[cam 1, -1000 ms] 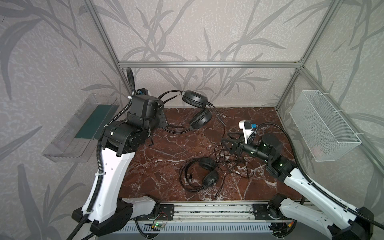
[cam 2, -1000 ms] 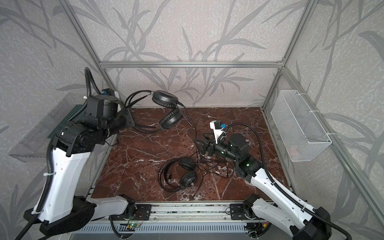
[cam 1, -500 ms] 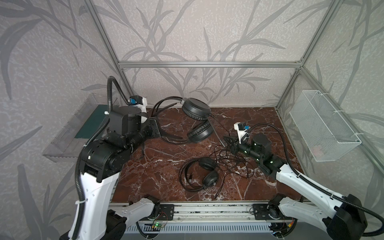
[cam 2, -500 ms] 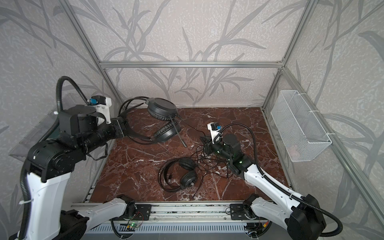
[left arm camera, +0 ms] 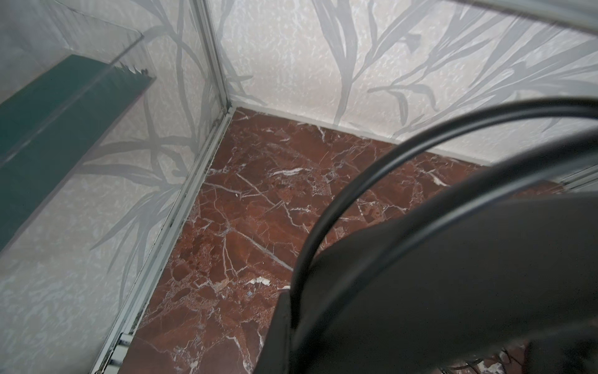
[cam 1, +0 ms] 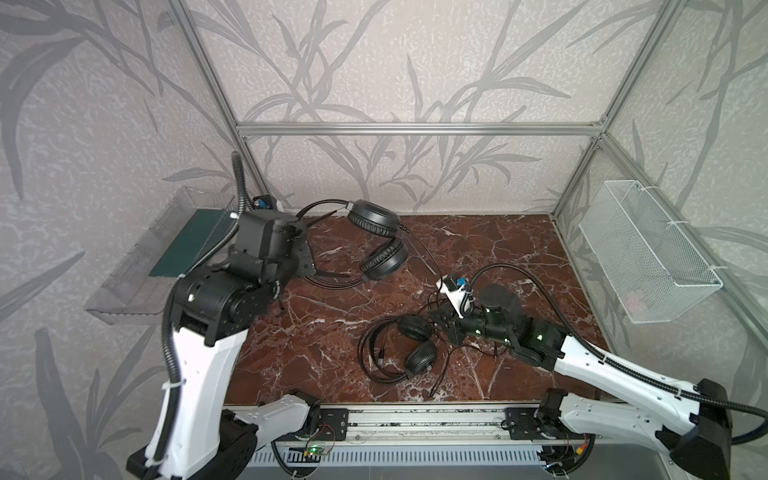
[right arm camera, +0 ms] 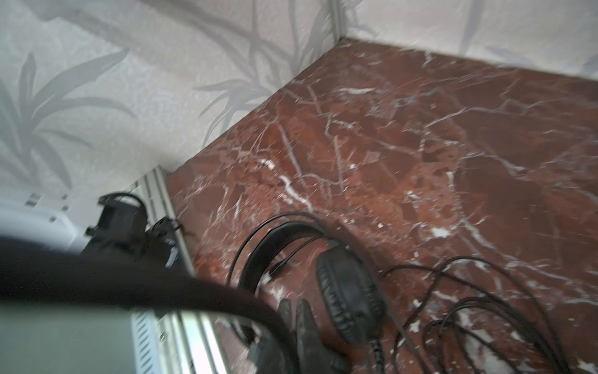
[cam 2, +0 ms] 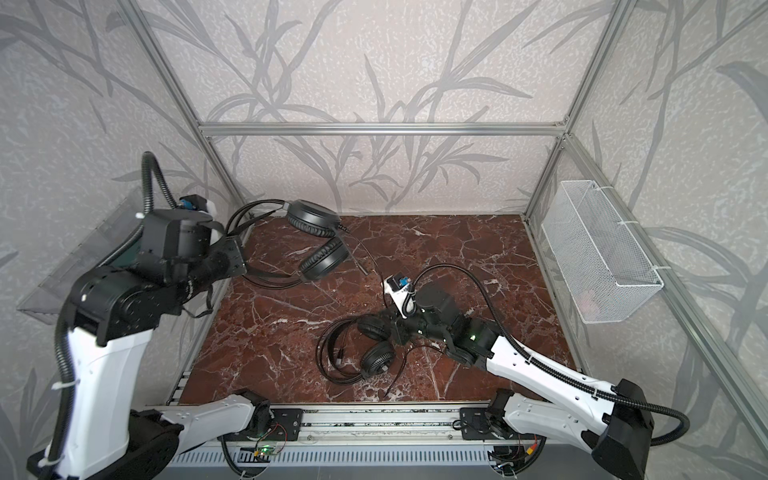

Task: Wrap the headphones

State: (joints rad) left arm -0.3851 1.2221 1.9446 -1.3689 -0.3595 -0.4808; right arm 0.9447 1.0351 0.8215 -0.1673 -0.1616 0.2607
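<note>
From my console, the left gripper (cam 2: pixel 237 262) is clamped on the thin headband of the far headset (cam 1: pixel 372 219). That band arcs right across the left wrist view, too close to show the jaws themselves. Its two earcups hang out beyond the fingertips toward the right, and its cable trails off toward the middle of the marble tabletop (cam 1: pixel 332 332).

The right gripper (right arm camera: pixel 293 309) is down low with its fingers pressed together. I cannot tell whether a strand is caught between them (the right wrist view is smeared there).

What matters for my next move is the near headset (cam 1: pixel 422 359), which lies flat on the marble. One earcup is just beside the right fingertips, and the other is a little further out and to one side. The headband loop runs on past the earcups, so the headset's long axis points roughly straight away from the right gripper and toward the left arm's base.

The loose cable (right arm camera: pixel 469 307) lies in coils beside and under the right wrist, not ahead of it. The right arm is far nearer to both, and I judge the wrapping barely begun.
</note>
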